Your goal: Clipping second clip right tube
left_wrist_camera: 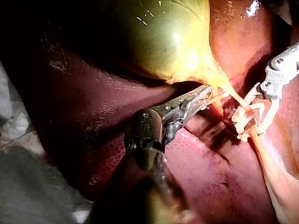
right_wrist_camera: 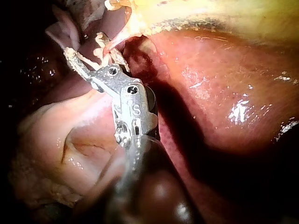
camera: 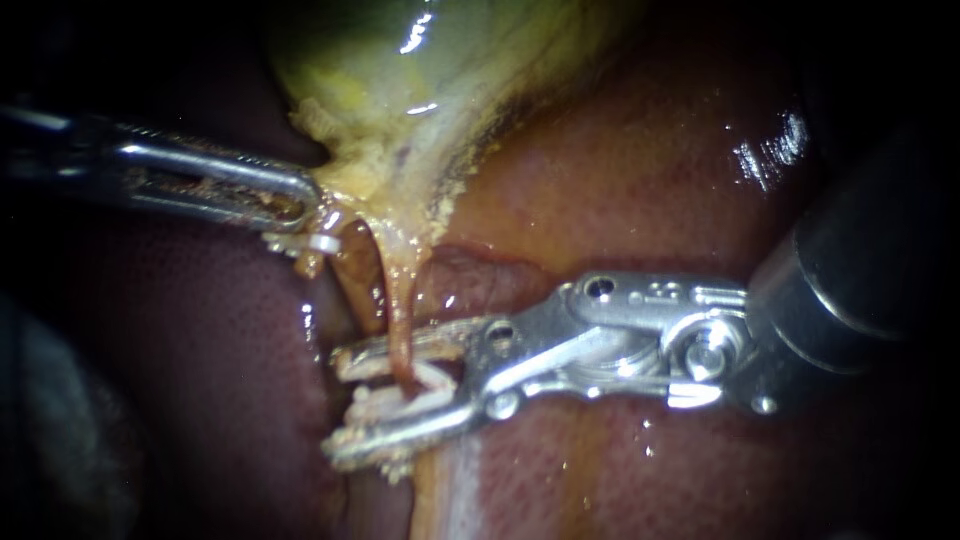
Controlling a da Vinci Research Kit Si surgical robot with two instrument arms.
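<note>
Orange-pink and taut, the right tube point(camera: 397, 310) runs down from the neck of the gallbladder point(camera: 420, 90) over the liver point(camera: 640, 180) and passes between the jaws of the right tool point(camera: 335, 405), which stand apart around it (the other tube point(camera: 352, 275), just beside it, lies outside them). The left tool point(camera: 312, 200) looks clamped on the gallbladder at its neck. I judge the step in hand to be placement, not yet closure. Next, the jaws need to sit square across the right tube and then squeeze shut.
</note>
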